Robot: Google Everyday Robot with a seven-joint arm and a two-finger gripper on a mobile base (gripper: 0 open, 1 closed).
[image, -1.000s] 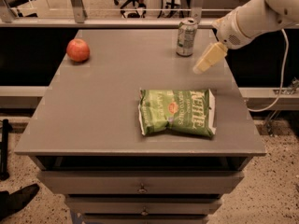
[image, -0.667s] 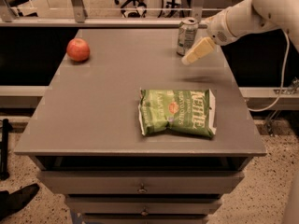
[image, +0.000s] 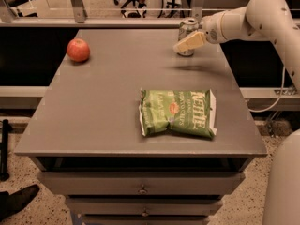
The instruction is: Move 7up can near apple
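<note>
The pincer (image: 186,43) at the 7up can (image: 188,26), upper right of the frame.
It overlaps the can's side, likely placed for a grasp; how far open it is cannot be told, but it does not yet hold the can. The apple (image: 78,49) sits upper left, well apart; the chip bag (image: 178,113) lies lower centre on the table (image: 93,116), clear of a direct path.

Apple (image: 78,49) back left, 7up can (image: 189,26) back right, tool (image: 182,45) before it, chip bag (image: 178,113) front
</note>
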